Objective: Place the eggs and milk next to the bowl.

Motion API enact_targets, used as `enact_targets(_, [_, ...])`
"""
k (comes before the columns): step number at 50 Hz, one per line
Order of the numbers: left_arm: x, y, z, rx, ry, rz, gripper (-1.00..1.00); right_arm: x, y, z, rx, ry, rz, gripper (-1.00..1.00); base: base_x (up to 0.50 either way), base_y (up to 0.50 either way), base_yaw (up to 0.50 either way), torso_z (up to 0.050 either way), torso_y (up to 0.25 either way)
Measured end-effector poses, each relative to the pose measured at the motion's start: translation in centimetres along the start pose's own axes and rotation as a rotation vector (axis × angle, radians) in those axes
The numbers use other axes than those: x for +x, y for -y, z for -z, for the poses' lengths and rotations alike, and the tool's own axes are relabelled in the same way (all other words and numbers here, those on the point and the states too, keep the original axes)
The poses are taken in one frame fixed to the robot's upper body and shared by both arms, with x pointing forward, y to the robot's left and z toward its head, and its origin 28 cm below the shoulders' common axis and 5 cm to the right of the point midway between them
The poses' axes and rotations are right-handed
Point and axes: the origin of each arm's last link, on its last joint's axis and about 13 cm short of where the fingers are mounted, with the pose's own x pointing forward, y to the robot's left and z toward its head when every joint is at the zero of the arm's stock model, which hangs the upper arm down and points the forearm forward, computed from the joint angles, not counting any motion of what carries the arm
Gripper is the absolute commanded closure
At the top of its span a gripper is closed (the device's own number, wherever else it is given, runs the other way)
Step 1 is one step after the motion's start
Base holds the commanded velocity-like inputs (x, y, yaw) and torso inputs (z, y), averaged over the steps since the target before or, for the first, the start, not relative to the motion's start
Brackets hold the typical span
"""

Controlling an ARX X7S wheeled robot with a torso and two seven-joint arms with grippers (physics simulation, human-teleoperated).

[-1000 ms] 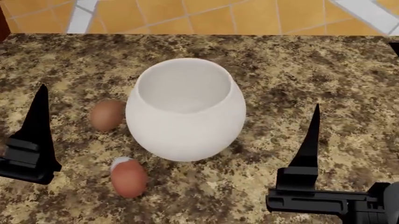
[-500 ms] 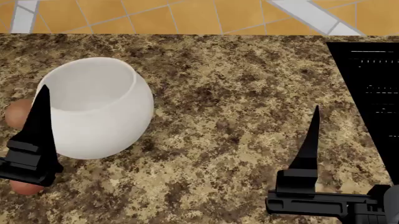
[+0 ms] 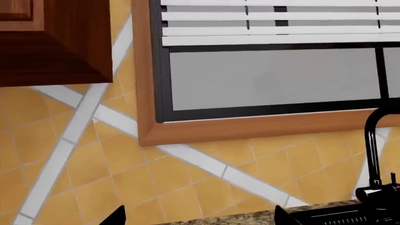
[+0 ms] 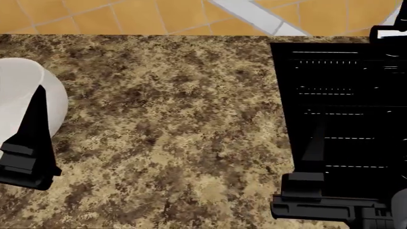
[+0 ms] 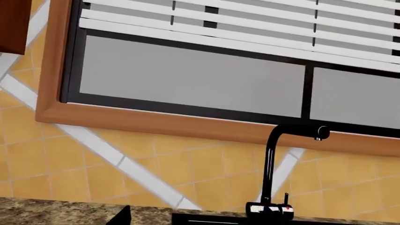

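Only the right side of the white bowl (image 4: 54, 102) shows, at the head view's far left on the speckled counter. The eggs and the milk are out of view in every frame. A black finger (image 4: 35, 131) of my left gripper stands in front of the bowl. In the left wrist view my left gripper (image 3: 198, 218) is open, its two tips wide apart with nothing between them. A finger (image 4: 315, 143) of my right gripper stands over a black sink. In the right wrist view one fingertip (image 5: 122, 216) shows, far to the side as on an open gripper, holding nothing.
A black sink basin (image 4: 343, 95) fills the right of the head view, with a black faucet (image 5: 275, 164) behind it. A tiled wall and a wood-framed window (image 5: 187, 75) rise behind the counter (image 4: 178, 119). A wooden cabinet (image 3: 56, 42) hangs by the window.
The head view has swung to the right. The bowl slid to the left edge, both eggs left the view, and the black sink came in at the right. Both grippers look unchanged.
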Motion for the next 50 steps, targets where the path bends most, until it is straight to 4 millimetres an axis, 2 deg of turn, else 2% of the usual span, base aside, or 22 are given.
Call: enact_targets(50, [-0.05,0.01,0.22,-0.007,0.003,0.001,-1.0,-0.2,-0.14,0.05,0.012,-0.01,-0.01,-1.0,-0.15,-0.49,0.0,0.0,0.0])
